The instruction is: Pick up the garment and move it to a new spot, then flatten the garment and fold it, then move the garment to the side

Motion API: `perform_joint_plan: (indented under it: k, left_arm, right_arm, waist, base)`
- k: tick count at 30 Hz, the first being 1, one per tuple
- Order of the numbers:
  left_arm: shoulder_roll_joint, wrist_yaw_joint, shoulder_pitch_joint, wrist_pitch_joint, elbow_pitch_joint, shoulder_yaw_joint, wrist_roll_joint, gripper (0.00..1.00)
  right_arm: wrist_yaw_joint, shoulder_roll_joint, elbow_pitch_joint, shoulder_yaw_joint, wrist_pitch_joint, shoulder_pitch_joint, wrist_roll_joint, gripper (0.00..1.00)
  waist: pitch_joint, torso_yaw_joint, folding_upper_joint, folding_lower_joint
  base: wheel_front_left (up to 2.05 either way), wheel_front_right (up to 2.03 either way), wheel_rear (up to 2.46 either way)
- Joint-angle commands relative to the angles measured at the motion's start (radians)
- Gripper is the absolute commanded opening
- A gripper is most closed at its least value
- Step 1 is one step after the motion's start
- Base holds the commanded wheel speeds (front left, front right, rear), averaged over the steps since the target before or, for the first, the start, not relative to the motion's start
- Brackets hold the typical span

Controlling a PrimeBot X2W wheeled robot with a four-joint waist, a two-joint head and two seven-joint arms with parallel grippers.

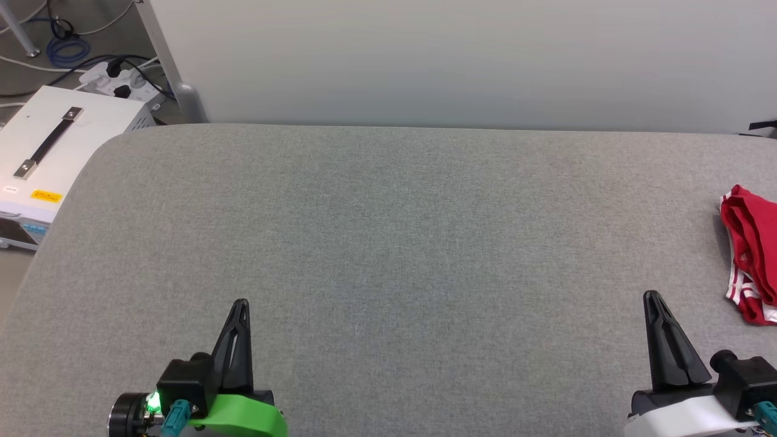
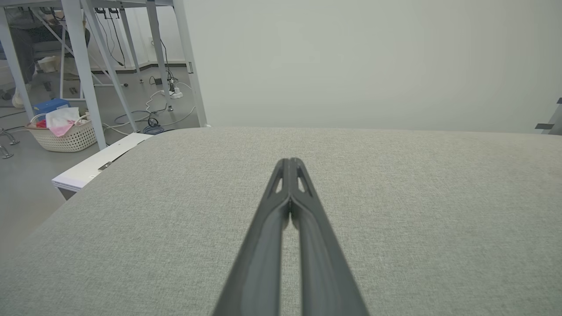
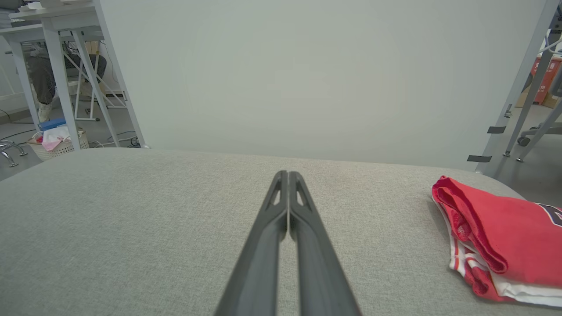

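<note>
The garment [image 1: 751, 255] lies in a small red bundle on the gray bench [image 1: 388, 230]. It is at the far right edge of the head view, about halfway down. The edge of the frame cuts part of it off. Red-and-white stripes show along its lower side.

The right claw [image 1: 652, 295] is at the lower right of the frame. Its two dark fingers are pressed together with nothing between them. The garment sits to the right of this claw and a bit higher in the frame. It is near the claw but does not touch it. In the right wrist view the garment [image 3: 505, 232] is at the lower right, and the claw [image 3: 287, 173] points up the middle.

The left claw [image 1: 241, 303] is at the lower left of the head view. Its fingers are pressed together too and hold nothing. It is well apart from the garment, with most of the bench between them.

A white box [image 1: 54, 145] with a black handle sits at the upper left, beside the bench.
</note>
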Motion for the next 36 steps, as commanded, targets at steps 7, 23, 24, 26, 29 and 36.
perform_joint_plan:
  k: [7, 23, 24, 26, 29, 36]
  left_arm:
    - [-0.001, 0.003, -0.011, 0.018, -0.005, 0.004, 0.010, 0.00]
    - [-0.002, 0.006, -0.022, 0.050, -0.010, 0.009, 0.020, 0.00]
    - [-0.002, 0.006, -0.023, 0.051, -0.010, 0.009, 0.020, 0.00]
    - [-0.002, 0.006, -0.024, 0.055, -0.011, 0.010, 0.022, 0.00]
    - [-0.002, 0.007, -0.026, 0.062, -0.012, 0.011, 0.023, 0.00]
    - [-0.003, 0.008, -0.031, 0.076, -0.014, 0.013, 0.028, 0.00]
  right_arm:
    - [0.000, 0.003, 0.009, 0.003, 0.020, -0.018, -0.013, 0.00]
    - [0.000, 0.005, 0.020, 0.006, 0.052, -0.036, -0.027, 0.00]
    - [0.000, 0.005, 0.021, 0.006, 0.054, -0.037, -0.028, 0.00]
    - [0.000, 0.006, 0.022, 0.007, 0.058, -0.040, -0.029, 0.00]
    - [0.000, 0.006, 0.025, 0.008, 0.064, -0.043, -0.032, 0.00]
    - [0.000, 0.007, 0.030, 0.009, 0.078, -0.051, -0.038, 0.00]
  waist:
    - [-0.002, -0.004, 0.0000, 0.0000]
    - [-0.005, -0.011, 0.0000, 0.0000]
    - [-0.006, -0.011, 0.0000, 0.0000]
    - [-0.006, -0.012, 0.0000, 0.0000]
    - [-0.007, -0.014, 0.0000, 0.0000]
    - [-0.008, -0.017, 0.0000, 0.0000]
  base:
    - [0.00, 0.00, 0.00]
    - [0.00, 0.00, 0.00]
    - [0.00, 0.00, 0.00]
    - [0.00, 0.00, 0.00]
    - [0.00, 0.00, 0.00]
    - [0.00, 0.00, 0.00]
